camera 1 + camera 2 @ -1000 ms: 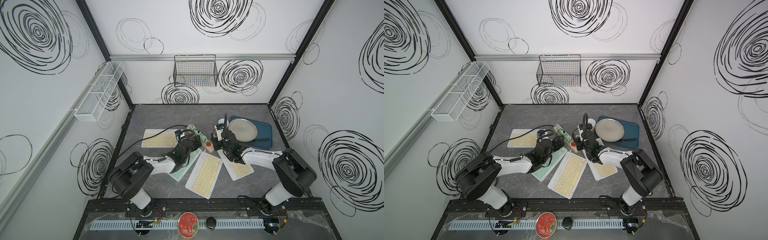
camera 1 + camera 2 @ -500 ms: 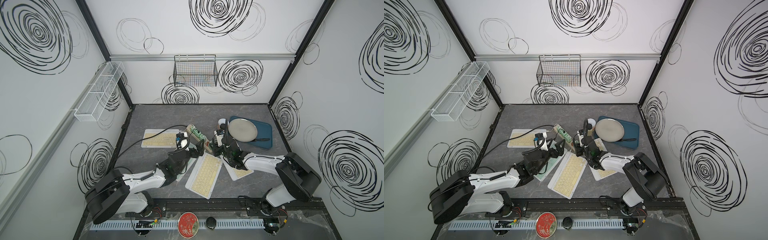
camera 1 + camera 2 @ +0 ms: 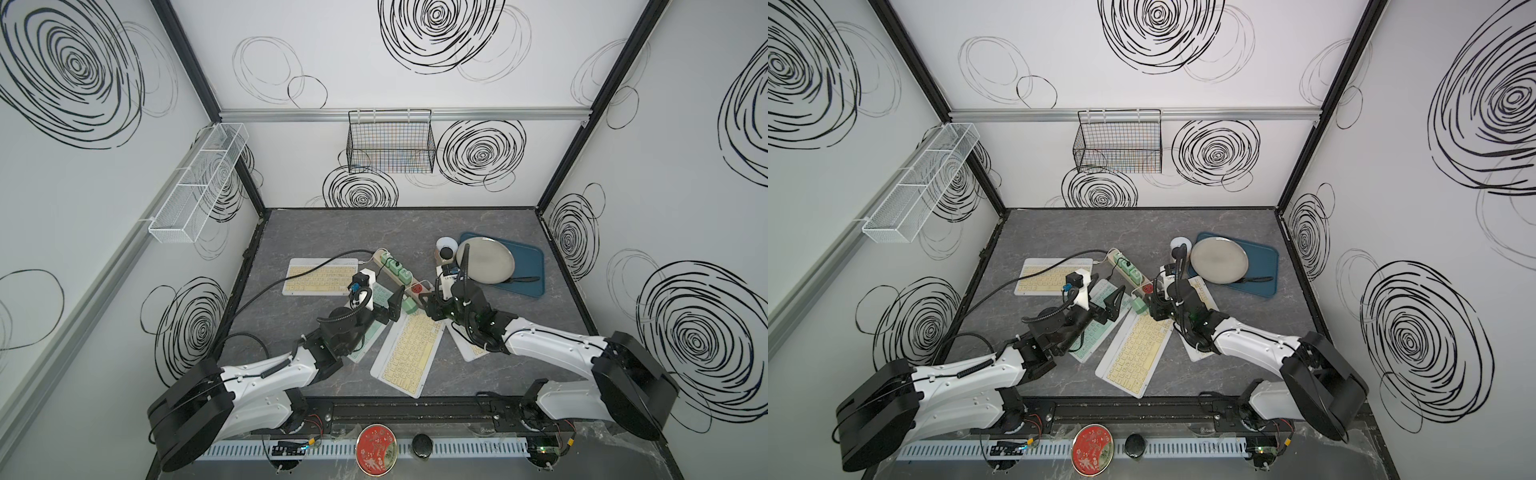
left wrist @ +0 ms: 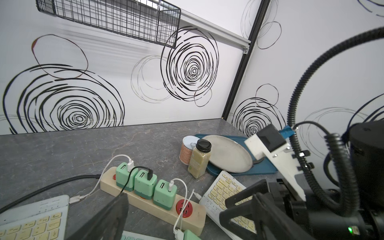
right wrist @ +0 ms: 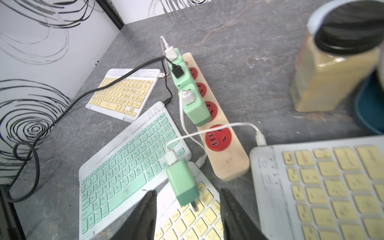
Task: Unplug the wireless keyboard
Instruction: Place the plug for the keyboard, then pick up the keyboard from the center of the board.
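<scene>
A beige power strip (image 3: 417,288) lies mid-table with three green chargers plugged in. Another green charger (image 5: 182,182) is out of the strip, its prongs bare. It rests on the top end of the middle yellow-keyed keyboard (image 3: 409,357). Its white cable (image 5: 207,131) runs to the edge of the right yellow-keyed keyboard (image 5: 322,187). My right gripper (image 5: 188,207) is open, one finger on each side of the loose charger and clear of it. My left gripper (image 3: 388,305) is open over the green-keyed keyboard (image 5: 124,158), just left of the charger (image 3: 409,306).
A fourth keyboard (image 3: 320,276) sits at the back left, wired to the strip (image 5: 226,164). A thick black cord (image 3: 266,291) trails left. A spice bottle (image 4: 199,159), a can (image 4: 186,149), and a grey plate (image 3: 486,259) on a blue tray (image 3: 528,262) stand at the back right.
My right gripper has drawn back, and its jaws have widened off the green charger. My left arm has drawn back, with its gripper higher above the table.
</scene>
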{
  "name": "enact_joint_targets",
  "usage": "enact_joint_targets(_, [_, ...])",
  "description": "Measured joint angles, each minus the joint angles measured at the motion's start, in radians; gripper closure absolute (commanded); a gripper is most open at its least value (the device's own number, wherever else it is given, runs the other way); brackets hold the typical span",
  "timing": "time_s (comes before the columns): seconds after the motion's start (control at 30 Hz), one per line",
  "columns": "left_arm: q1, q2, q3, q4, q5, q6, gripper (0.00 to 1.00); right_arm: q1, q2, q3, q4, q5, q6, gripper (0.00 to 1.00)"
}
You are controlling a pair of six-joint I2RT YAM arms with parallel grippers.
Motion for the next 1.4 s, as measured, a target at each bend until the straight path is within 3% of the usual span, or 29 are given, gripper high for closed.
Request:
enact_joint_targets(0.27, [0.107, 0.022, 0.116, -0.082, 0.190, -0.071, 0.06, 0.021, -0.153, -0.002, -0.262, 0.221, 0.103, 0.32])
enact_joint_targets(0.4, [0.111, 0.063, 0.229, -0.143, 0.254, -0.077, 0.06, 0.015, -0.352, -0.086, -0.317, 0.272, 0.249, 0.26])
enact_joint_targets(0.57, [0.032, 0.151, 0.392, -0.309, 0.249, -0.015, 0.06, -0.007, -0.714, -0.304, -0.305, 0.307, 0.401, 0.21])
enact_joint_targets(0.7, [-0.052, 0.249, 0.549, -0.488, 0.249, 0.153, 0.06, -0.026, -0.901, -0.356, -0.366, 0.299, 0.433, 0.23])
enact_joint_targets(0.83, [-0.059, 0.321, 0.632, -0.599, 0.262, 0.361, 0.05, -0.026, -0.870, -0.298, -0.452, 0.298, 0.378, 0.25])
enact_joint_targets(1.0, [-0.054, 0.390, 0.652, -0.692, 0.318, 0.739, 0.07, -0.021, -0.696, -0.245, -0.476, 0.284, 0.326, 0.26])
enact_joint_targets(1.03, [-0.054, 0.406, 0.653, -0.711, 0.323, 0.804, 0.13, -0.016, -0.661, -0.245, -0.469, 0.278, 0.319, 0.26])
enact_joint_targets(1.07, [-0.050, 0.427, 0.666, -0.749, 0.337, 0.857, 0.26, -0.010, -0.627, -0.246, -0.461, 0.273, 0.312, 0.26])
enact_joint_targets(1.13, [-0.033, 0.481, 0.734, -0.850, 0.371, 0.917, 0.42, -0.003, -0.573, -0.248, -0.439, 0.268, 0.299, 0.25])
enact_joint_targets(1.17, [-0.015, 0.526, 0.806, -0.922, 0.396, 0.942, 0.45, 0.000, -0.554, -0.251, -0.423, 0.266, 0.293, 0.25])
enact_joint_targets(1.27, [0.034, 0.664, 1.043, -1.078, 0.431, 0.968, 0.41, 0.005, -0.516, -0.254, -0.378, 0.265, 0.275, 0.25])
enact_joint_targets(1.4, [0.057, 0.759, 1.180, -1.194, 0.432, 0.991, 0.40, 0.012, -0.500, -0.255, -0.334, 0.266, 0.257, 0.25])
